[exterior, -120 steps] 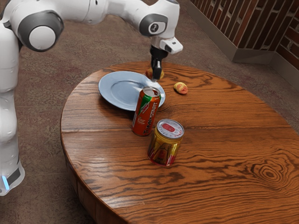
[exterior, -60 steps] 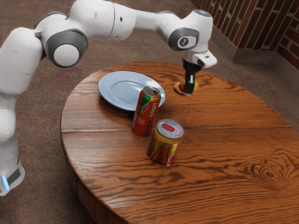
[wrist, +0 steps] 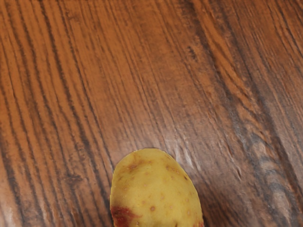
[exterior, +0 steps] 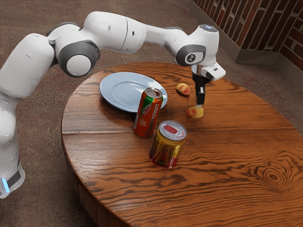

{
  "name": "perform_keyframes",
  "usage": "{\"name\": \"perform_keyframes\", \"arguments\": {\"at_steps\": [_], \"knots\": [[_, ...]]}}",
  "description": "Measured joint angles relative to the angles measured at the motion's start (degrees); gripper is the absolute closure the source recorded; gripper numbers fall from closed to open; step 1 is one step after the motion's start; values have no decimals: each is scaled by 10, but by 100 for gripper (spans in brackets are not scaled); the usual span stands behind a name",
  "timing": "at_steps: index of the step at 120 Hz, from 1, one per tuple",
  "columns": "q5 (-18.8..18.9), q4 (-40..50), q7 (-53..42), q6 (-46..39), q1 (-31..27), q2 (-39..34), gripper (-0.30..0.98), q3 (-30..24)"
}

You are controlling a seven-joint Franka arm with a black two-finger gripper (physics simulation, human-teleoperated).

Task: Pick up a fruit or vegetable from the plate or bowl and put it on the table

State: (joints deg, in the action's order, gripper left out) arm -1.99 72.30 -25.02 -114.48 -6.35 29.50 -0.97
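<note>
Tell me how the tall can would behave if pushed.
The tall can would probably tip if pushed near its top, being upright and narrow for its height. Once down, its round body would likely roll. Its smooth, shiny side may prove slippery.

The white arm [exterior: 111,32] reaches toward the exterior view's right, sloping gently down to a bent wrist [exterior: 198,47], its black pincer [exterior: 200,102] pointing downward.

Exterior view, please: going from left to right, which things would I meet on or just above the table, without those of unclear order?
Blue plate, gold can, yellow-and-red produce piece away from the gripper, yellow-and-red piece at the gripper.
</note>
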Motion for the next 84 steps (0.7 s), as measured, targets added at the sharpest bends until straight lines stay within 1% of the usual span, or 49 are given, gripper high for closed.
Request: {"name": "perform_keyframes", "arguments": {"at_steps": [16, 40, 67, 84], "knots": [[0, 0, 1, -3, 0, 0, 5, 0], [1, 0, 1, 1, 1, -7, 1, 0], [4, 0, 2, 104, -3, -98, 0, 3], [2, 0, 1, 155, -4, -121, 0, 3]]}}
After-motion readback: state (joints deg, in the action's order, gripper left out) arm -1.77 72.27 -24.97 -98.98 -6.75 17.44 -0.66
